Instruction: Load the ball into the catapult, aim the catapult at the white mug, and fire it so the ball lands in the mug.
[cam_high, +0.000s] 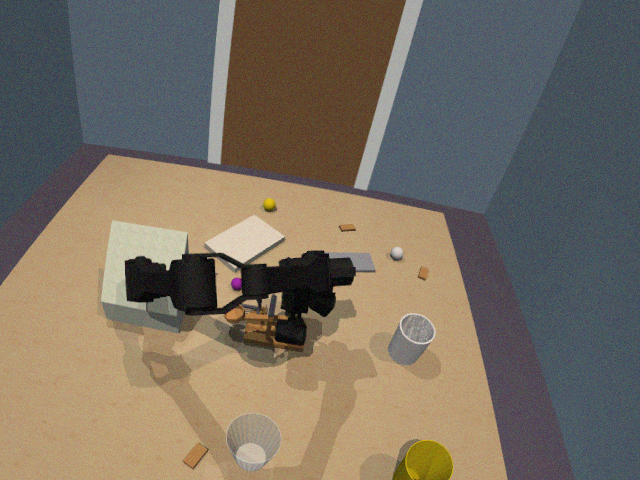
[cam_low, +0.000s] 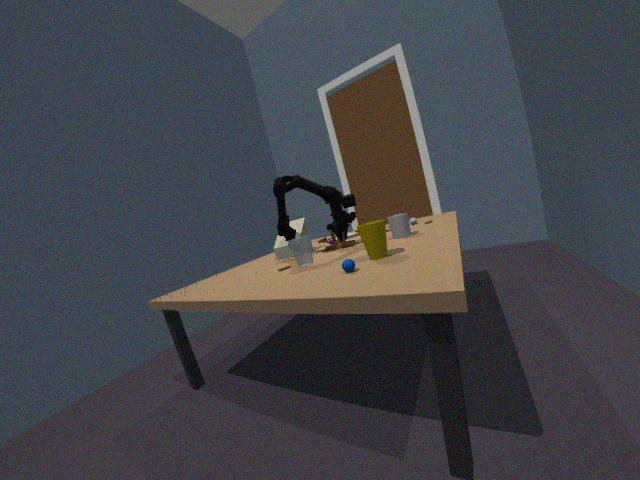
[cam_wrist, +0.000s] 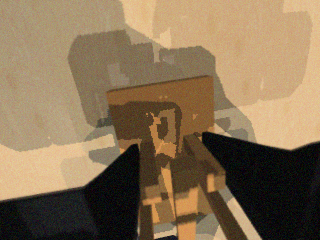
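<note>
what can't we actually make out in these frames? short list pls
- Top view: the gripper and arm cover part of the catapult, so the hidden part of its frame cannot be made out.
- Wrist view: the fingers clamp the wooden frame, but the lower part is cut off by the picture's edge.
- Exterior view: the catapult is too small and far, left of the yellow cup.
- Blue ball: shows only in the exterior view, outside the top view's frame.

Far side of the gripper, toward the brown door: flat white square slab, thin grey rectangular plate, two small tan wooden chips. Near side, well apart: yellow plastic cup, another tan chip
</note>
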